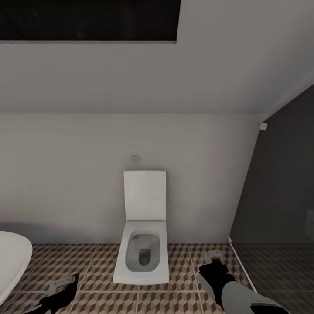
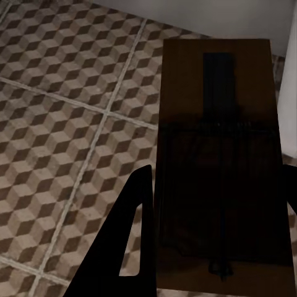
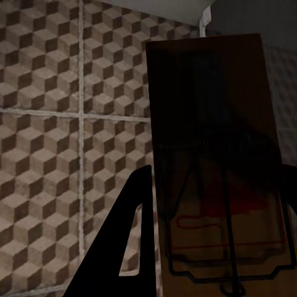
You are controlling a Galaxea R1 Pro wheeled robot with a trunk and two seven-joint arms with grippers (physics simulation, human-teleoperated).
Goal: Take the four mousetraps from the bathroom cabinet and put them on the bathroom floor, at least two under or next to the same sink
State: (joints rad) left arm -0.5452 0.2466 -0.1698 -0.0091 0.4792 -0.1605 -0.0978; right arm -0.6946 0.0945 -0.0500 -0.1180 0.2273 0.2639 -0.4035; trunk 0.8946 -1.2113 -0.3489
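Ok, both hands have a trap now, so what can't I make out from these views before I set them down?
- Head view: the left hand and right hand sit low, arms cut by the bottom edge; the traps are too small to see there.
- Left wrist view: the left mousetrap is too dark to read its metal parts.
- Right wrist view: the right mousetrap hides the floor behind it.
- Head view: the white basin is cut by the left edge.

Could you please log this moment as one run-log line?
left gripper: holds mousetrap | right gripper: holds second mousetrap | facing toilet
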